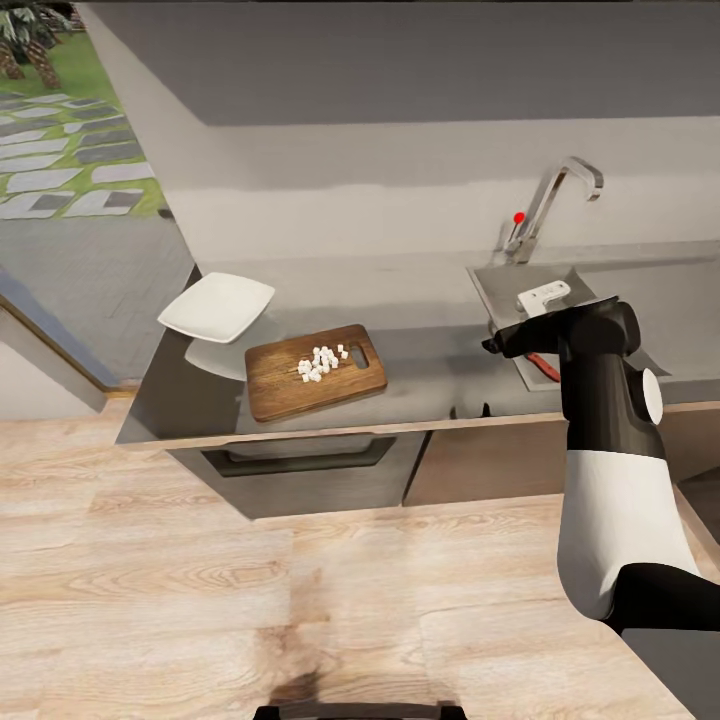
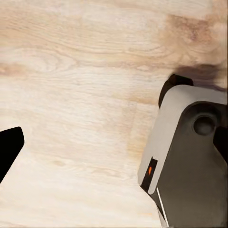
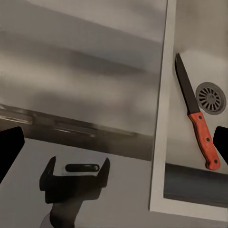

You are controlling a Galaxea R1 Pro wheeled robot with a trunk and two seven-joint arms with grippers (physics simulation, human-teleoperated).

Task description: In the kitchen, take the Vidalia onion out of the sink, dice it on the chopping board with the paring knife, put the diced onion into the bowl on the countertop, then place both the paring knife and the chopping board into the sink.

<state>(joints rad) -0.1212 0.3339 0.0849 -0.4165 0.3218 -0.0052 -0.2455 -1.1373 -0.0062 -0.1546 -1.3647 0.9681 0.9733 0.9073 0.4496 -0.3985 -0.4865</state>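
Note:
The paring knife [image 3: 197, 114] lies flat in the sink [image 1: 500, 283] beside the round drain [image 3: 211, 98], red-brown handle toward the front; its handle [image 1: 545, 367] peeks out under my right arm. My right gripper [image 3: 114, 147] hovers open and empty above the sink's left rim, also seen from the head [image 1: 497, 343]. The chopping board [image 1: 270, 385] rests on the countertop [image 1: 430, 330] with small white diced onion cubes [image 1: 322, 362] piled on it. The white bowl [image 1: 215, 305] stands at the countertop's left end, empty. My left gripper [image 2: 114, 147] hangs open over the wood floor.
The chrome tap [image 1: 555, 195] with its red knob [image 1: 519, 216] rises behind the sink. Dark cabinet fronts [image 1: 300, 460] run below the countertop edge. My robot base [image 2: 190, 166] sits on the light wood floor [image 1: 200, 600]. A window at far left looks onto a garden.

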